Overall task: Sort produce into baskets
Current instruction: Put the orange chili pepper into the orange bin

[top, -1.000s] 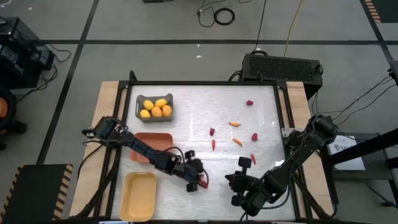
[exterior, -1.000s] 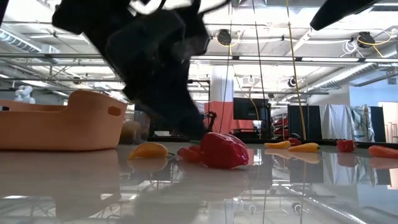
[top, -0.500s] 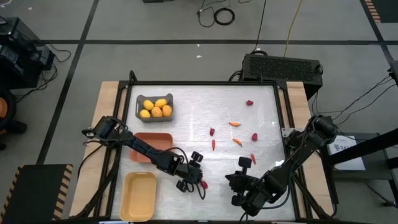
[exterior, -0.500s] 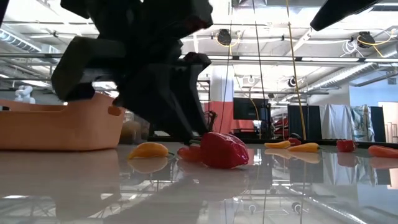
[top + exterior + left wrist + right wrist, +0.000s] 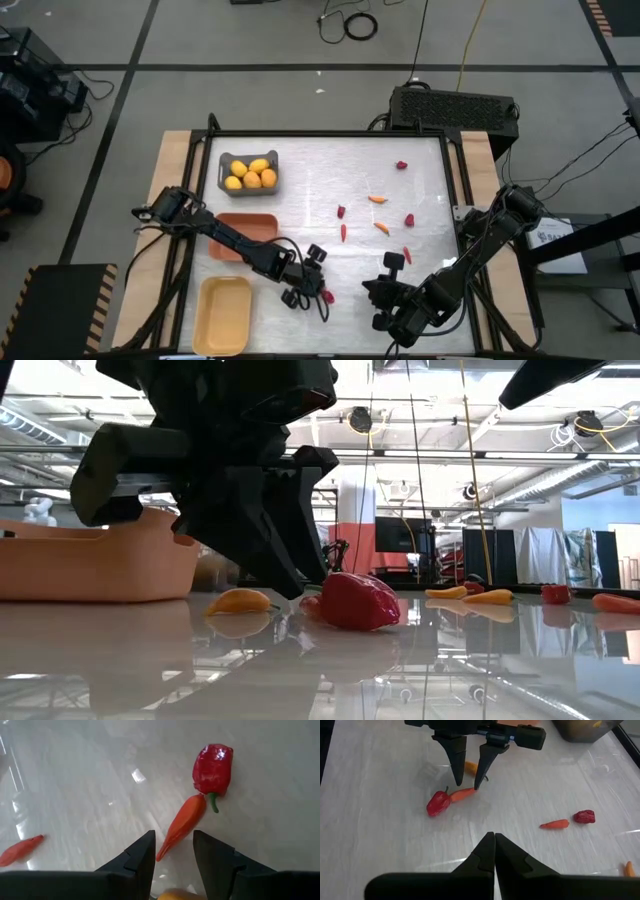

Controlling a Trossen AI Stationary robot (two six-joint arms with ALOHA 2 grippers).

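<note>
Orange carrot lies flat on the glossy white table, its thick end touching a red pepper. Directly above its thin end hangs the left gripper, fingers partly open either side and holding nothing. Nearby sit the orange basket, pale yellow basket and grey basket of lemons. At the table's near edge, the right gripper rests with fingers pressed together, empty.
</note>
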